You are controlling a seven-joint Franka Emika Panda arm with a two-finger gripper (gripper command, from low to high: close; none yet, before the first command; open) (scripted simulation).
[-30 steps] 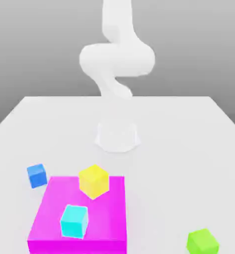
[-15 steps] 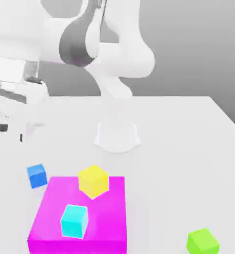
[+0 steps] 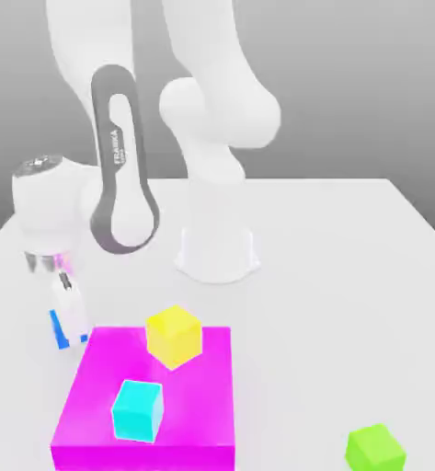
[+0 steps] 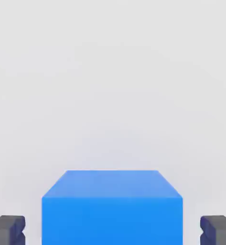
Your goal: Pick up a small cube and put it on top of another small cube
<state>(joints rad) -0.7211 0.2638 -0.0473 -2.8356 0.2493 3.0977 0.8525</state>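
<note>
The arm has its gripper [image 3: 66,313] down over the blue cube [image 3: 59,329], which sits on the white tabletop [image 3: 349,276] just off the corner of the big magenta block [image 3: 193,386], toward the exterior view's left. From the hand view the blue cube [image 4: 112,208] lies squarely between the two dark fingertips [image 4: 7,229], one on each side with a clear gap to either face, so the fingers are spread wide and not holding anything yet. I'd judge the cube to be a rigid, light thing with flat, smooth sides: it should not deform under a squeeze, but those plain faces could slide if the fingers close off-centre or catch an edge. The sensible place to take it looks like the two opposite vertical faces, around mid-height, with the fingers square to them, which is roughly how they are lined up now. On the magenta block stand a yellow cube [image 3: 174,336] near the far edge and a cyan cube [image 3: 136,410] nearer the front, well apart from each other; a green cube [image 3: 375,449] sits on the tabletop off toward the exterior view's right. Any of those could serve as the base, and the yellow one is nearest. Small flat tops leave little room for error, so the blue cube would need setting down level and centred or it may tip off.
</note>
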